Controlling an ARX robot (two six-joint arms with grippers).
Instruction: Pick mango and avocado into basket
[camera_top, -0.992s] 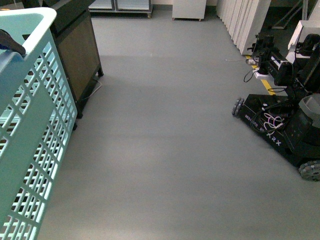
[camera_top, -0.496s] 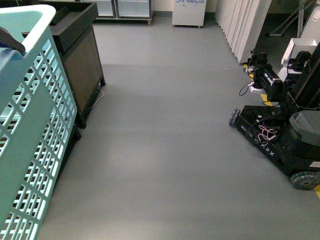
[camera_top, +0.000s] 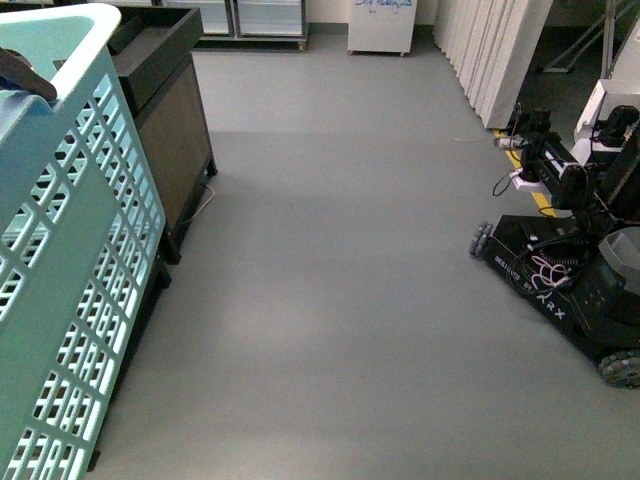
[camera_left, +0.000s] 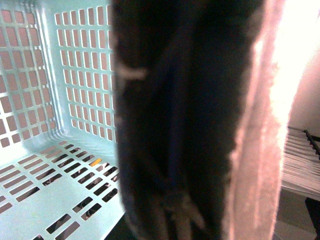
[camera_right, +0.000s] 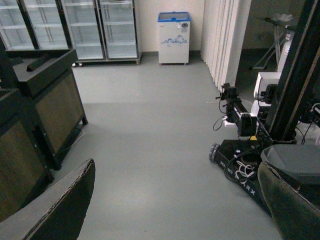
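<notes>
Basket (camera_top: 45, 280), seemingly empty: travelling alongside as view is shifting; no fruit reached; right gripper (camera_right: 175, 200) gaping idle; left gripper untellable

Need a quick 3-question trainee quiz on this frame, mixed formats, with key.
1. True or false: the right tool holds a fruit.
2. In the front view, the basket is at the: A) left B) centre C) right.
3. What machine stands on the floor on the side opposite the basket?
Key: 1 false, its jaws are open and empty. 2 A. 3 another wheeled robot, marked ARX.
</notes>
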